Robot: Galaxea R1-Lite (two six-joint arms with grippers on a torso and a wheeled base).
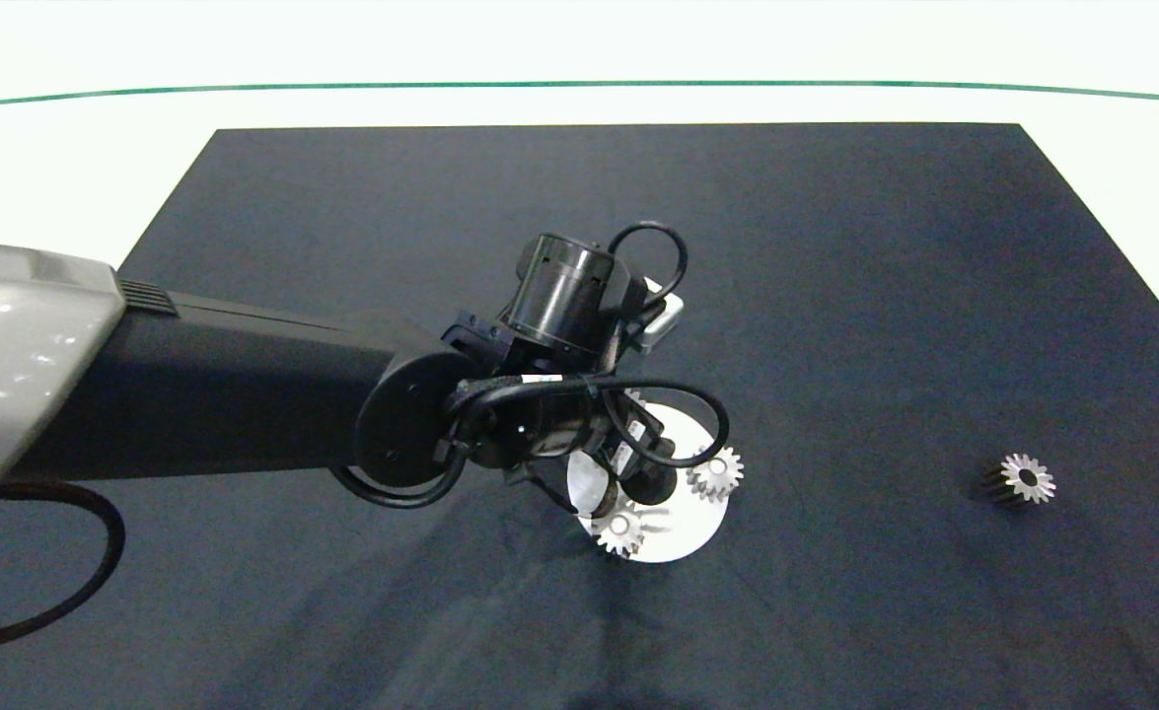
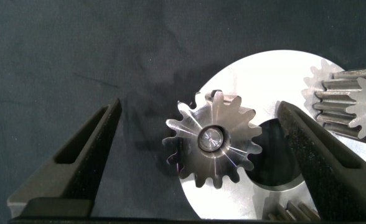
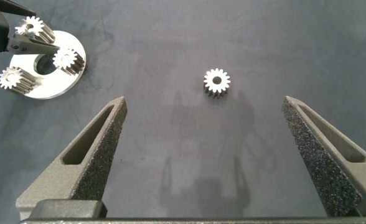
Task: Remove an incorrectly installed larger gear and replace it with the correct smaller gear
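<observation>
Left end effector hovers over a round silver metal plate; off to its right, apart on the dark surface, stands the smaller pointed-tooth silver gear. Its wrist view shows released fingers flanking the larger blunt-toothed silver gear. Right end effector, spread wide, hangs high and well away from the smaller gear.
</observation>
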